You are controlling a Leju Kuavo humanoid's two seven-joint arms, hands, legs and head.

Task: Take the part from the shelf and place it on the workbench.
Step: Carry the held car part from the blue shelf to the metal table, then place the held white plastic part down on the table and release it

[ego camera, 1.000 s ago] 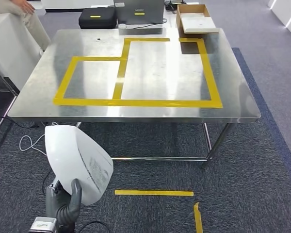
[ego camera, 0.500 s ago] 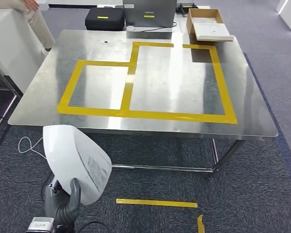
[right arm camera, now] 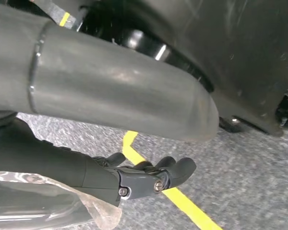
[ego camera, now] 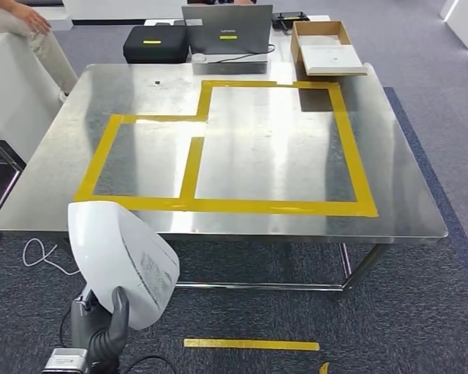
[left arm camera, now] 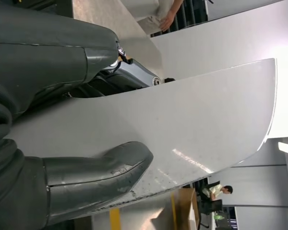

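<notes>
Since the white curved part [ego camera: 122,261] is already off the shelf and sitting in the robot's left hand [ego camera: 99,327], the pick-up half of the task looks done and the placing half is not. From the head view the part is being carried low, in front of and below the near edge of the steel workbench [ego camera: 54,206], not yet over it. The left wrist view is showing the thumb [left arm camera: 99,167] pressing one face of the pale shell and darker fingers [left arm camera: 135,74] bearing on the other, so the hand is clamped on the part. The right hand [right arm camera: 150,175] is hanging beside the body above the carpet, its fingers loosely curled and apart, holding nothing. What is left, as a judgement, is raising the part over the tabletop, setting it down inside the yellow tape outline [ego camera: 220,204] and letting go.

At the table's far corner an open cardboard box [ego camera: 320,35] is holding a flat white panel [ego camera: 331,58] that is overhanging its rim. Beside it a laptop [ego camera: 227,29] and a closed black case [ego camera: 155,43] are standing.
</notes>
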